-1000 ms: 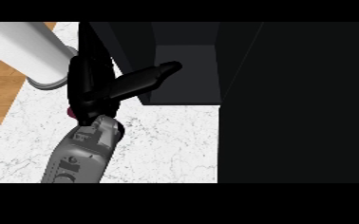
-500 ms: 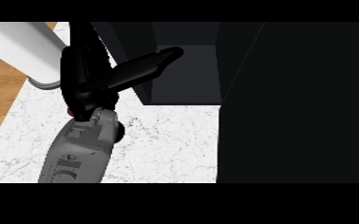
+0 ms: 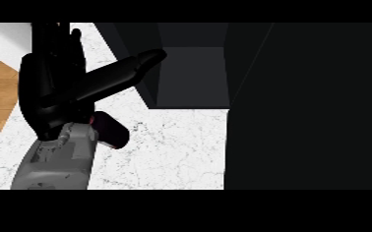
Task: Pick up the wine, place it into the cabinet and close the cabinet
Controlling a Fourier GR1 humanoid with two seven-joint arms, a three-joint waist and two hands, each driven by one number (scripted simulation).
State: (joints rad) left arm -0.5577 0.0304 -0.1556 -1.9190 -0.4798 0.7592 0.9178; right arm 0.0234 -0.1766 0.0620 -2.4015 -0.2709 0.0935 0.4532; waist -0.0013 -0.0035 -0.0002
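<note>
Just left of the open cabinet (image 3: 193, 76), the left hand (image 3: 54, 86) is seen with straight fingers and its thumb stretched toward the cabinet. The wine (image 3: 110, 130) is seen standing on the counter (image 3: 174, 152), just under that hand.

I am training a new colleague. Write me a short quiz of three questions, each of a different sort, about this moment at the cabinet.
1. True or false: the cabinet stands open.
2. Which hand shows in the head view? A) left hand B) right hand C) both
3. Fill in: the dark, round-ended thing showing under the hand stands on the white marbled ______.

Key: 1 true; 2 A; 3 counter. The dark thing may be the wine, but the hand hides part of it.
</note>
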